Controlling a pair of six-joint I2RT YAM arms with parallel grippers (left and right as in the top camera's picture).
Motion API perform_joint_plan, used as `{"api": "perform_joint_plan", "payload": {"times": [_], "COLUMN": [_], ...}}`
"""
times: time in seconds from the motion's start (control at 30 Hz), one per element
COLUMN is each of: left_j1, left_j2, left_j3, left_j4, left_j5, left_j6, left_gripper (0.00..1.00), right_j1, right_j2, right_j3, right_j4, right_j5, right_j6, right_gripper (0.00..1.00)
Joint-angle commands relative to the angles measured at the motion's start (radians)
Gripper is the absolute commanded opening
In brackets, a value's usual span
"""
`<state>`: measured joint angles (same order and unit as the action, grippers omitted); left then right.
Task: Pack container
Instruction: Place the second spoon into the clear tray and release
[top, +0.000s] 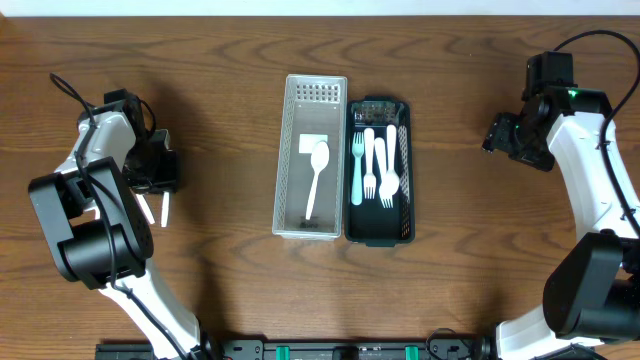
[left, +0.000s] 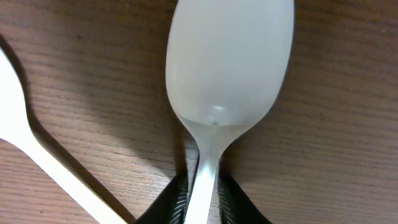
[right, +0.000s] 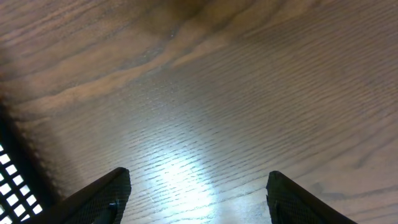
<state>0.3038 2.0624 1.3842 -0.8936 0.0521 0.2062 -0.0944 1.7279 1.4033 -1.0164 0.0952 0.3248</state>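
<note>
Overhead: white tray holding a packed spoon sits just beside dark tray of forks. Left wrist alone shows left gripper pinching a loose spoon by its handle. Right wrist: right gripper gapes wide, empty, above brown wooden table.

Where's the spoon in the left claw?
Overhead view, far left of the table, well left of the white basket: the white spoon has its handle in the left claw, a second white utensil beside it.

There are two trays: one white tray and one dark tray. There are at least three spoons. At least three forks. One more white handle.
</note>
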Motion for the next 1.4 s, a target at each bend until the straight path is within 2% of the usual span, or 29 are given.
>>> {"api": "perform_joint_plan", "payload": {"times": [0.0,0.1,0.33,0.53,0.73,0.9,1.03,1.13,1.37], "left_j1": [0.003,0.003,-0.003,-0.069,-0.269,-0.521,-0.684,-0.762,-0.824], "left_j2": [0.032,0.032,-0.001,-0.127,-0.336,-0.461,-0.448,-0.391,-0.186], "left_j3": [-0.030,-0.024,0.027,0.120,0.171,0.171,0.170,0.169,0.169], "left_j4": [0.006,0.005,-0.053,-0.127,-0.215,-0.208,-0.168,-0.123,-0.086], "left_j5": [-0.004,-0.004,-0.004,0.047,0.072,0.072,0.071,0.071,0.064], "left_j6": [0.006,-0.001,-0.005,-0.090,-0.178,-0.320,-0.440,-0.475,-0.485], "left_gripper": [0.12,0.06,0.06,0.06,0.06,0.06,0.06,0.06,0.06], "right_j1": [-0.005,-0.005,-0.005,-0.005,-0.005,-0.005,-0.005,-0.005,-0.005], "right_j2": [0.009,0.009,0.009,0.009,0.009,0.009,0.009,0.009,0.009], "right_j3": [-0.005,-0.005,-0.005,-0.005,-0.005,-0.005,-0.005,-0.005,-0.005], "right_j4": [-0.001,-0.001,0.000,0.004,0.007,0.008,0.011,0.014,0.008], "right_j5": [0.013,0.013,0.013,0.013,0.013,0.013,0.013,0.013,0.013], "right_j6": [-0.012,-0.012,-0.012,-0.012,-0.012,-0.012,-0.012,-0.012,-0.012], "right_gripper": [0.73,0.73,0.73,0.73,0.73,0.73,0.73,0.73,0.73]}}
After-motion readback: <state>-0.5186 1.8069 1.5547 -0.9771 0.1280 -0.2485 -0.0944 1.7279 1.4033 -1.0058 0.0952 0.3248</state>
